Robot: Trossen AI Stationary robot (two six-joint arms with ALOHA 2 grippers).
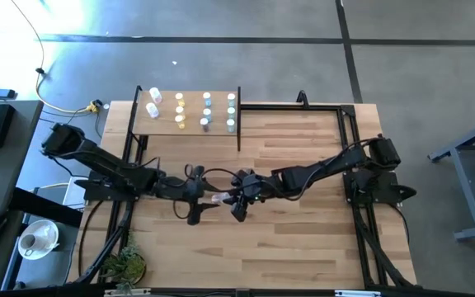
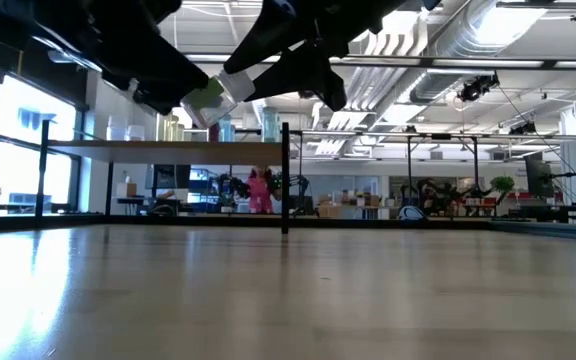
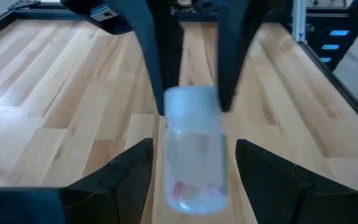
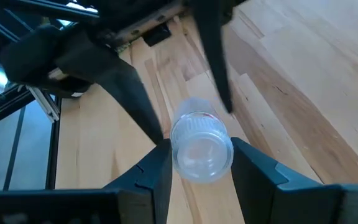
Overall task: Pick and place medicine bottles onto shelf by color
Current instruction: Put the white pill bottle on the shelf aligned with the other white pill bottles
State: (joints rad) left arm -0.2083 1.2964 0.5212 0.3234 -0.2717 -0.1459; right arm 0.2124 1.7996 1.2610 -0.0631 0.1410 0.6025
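The table point(image 1: 303, 239) is bare across its near half, and the shelf point(image 1: 192, 124) stands at its far edge, already carrying rows of medicine bottles point(image 1: 206, 112) sorted into columns. Both arms meet above the middle of the table, well apart from the shelf.

The right tool point(image 1: 236, 198) is clamped narrowly on the cap end of one clear medicine bottle point(image 3: 194, 155), which is held off the table, tilted with its cap end up. The left tool point(image 1: 207, 200) is spread wide, one finger on either side of the bottle's body, apparently not touching it.

This looks like a handover between the arms. To do it well, the right tool should keep its grip firm and steady until the left tool has closed squarely on the body, centred between its fingers point(image 3: 126, 180) and clear of the cap. The smooth, round bottle could roll or slip, so only one tool should let go, and only once the other has a sure hold.
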